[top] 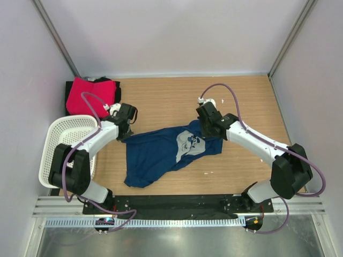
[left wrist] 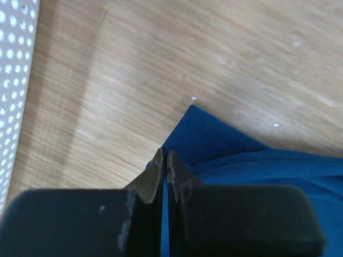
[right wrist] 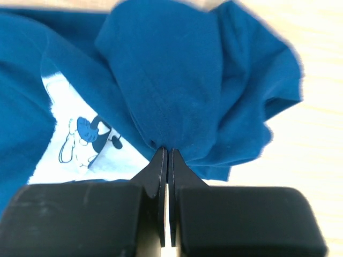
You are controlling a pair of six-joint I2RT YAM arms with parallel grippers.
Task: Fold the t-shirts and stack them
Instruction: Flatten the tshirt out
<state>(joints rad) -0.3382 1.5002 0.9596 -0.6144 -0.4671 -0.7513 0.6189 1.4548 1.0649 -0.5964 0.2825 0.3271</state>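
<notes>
The navy blue t-shirt (top: 161, 152) lies crumpled on the wooden table, its white cartoon print (top: 188, 142) facing up. My left gripper (top: 124, 134) is shut on the shirt's left upper corner; in the left wrist view blue cloth (left wrist: 225, 144) runs between the closed fingertips (left wrist: 165, 156). My right gripper (top: 210, 131) is shut on the shirt's right upper part; in the right wrist view a bunched fold (right wrist: 177, 85) hangs from the closed jaws (right wrist: 166, 152), with the print (right wrist: 86, 139) to the left. The pink-red t-shirt (top: 88, 96) lies folded at the back left on the black t-shirt (top: 71, 85).
A white perforated basket (top: 56, 155) stands at the left edge, close to the left arm; its wall shows in the left wrist view (left wrist: 13, 80). White walls enclose the table on three sides. Small white specks (top: 206, 172) lie on the wood.
</notes>
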